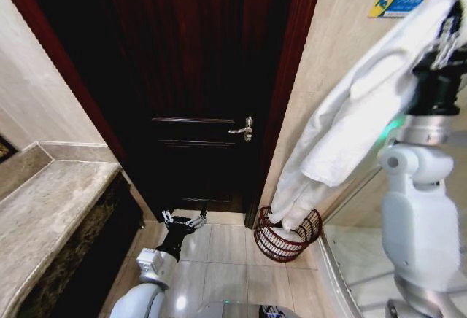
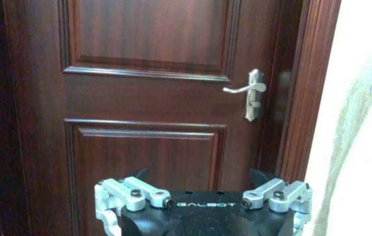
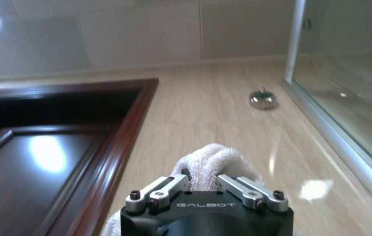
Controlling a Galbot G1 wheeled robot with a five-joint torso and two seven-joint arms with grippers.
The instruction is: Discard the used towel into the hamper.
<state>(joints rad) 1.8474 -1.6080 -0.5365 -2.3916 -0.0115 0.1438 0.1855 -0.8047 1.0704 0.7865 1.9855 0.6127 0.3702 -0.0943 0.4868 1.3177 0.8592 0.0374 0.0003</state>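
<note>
High on the right of the head view, the right gripper (image 1: pixel 444 41) holds the towel (image 1: pixel 343 136) clamped; its long tail hangs down into the hamper (image 1: pixel 287 234) on the floor by the door (image 1: pixel 197 77). Most of the cloth hangs outside the rim, so a release here may drape it over the edge or tip the basket. The left gripper (image 1: pixel 183 221) idles low, spread. In the left wrist view, that left gripper (image 2: pixel 202 206) faces the door, fingers apart. In the right wrist view, the fingers (image 3: pixel 166 189) pinch a towel fold (image 3: pixel 212 164).
</note>
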